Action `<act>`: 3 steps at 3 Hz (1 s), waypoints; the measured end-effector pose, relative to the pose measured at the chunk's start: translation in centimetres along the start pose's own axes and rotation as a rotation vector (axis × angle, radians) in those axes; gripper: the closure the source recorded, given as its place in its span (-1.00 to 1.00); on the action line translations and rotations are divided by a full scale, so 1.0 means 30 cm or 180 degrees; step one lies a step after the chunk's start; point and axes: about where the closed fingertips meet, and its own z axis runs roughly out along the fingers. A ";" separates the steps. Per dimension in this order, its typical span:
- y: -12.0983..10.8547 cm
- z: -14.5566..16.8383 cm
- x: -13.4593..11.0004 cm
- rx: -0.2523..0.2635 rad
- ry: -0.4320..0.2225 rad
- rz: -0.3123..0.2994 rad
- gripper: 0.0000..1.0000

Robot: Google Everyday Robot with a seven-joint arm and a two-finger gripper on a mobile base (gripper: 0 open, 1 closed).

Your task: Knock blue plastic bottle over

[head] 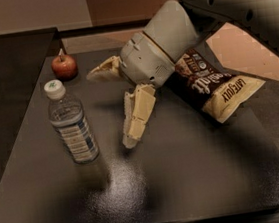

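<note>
The blue plastic bottle [73, 125] stands upright on the left part of the dark table [187, 178]; it is clear, with a white cap and a blue-and-white label. My gripper [109, 110] hangs just right of the bottle, a small gap apart, not touching it. Its cream fingers are spread wide: one finger [134, 115] points down at the table, the other [103, 70] points left above the bottle's cap height. The gripper holds nothing.
A red apple [64, 66] sits at the table's far left corner behind the bottle. A dark snack bag [212, 87] lies at the right, partly behind my wrist. A lower dark surface [8, 63] lies to the left.
</note>
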 end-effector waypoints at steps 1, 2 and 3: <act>-0.025 0.060 -0.071 0.0029 -0.0184 -0.0115 -1.00; -0.056 0.108 -0.107 0.0021 -0.0300 -0.0112 -1.00; -0.076 0.152 -0.122 -0.0039 -0.0344 -0.0030 -1.00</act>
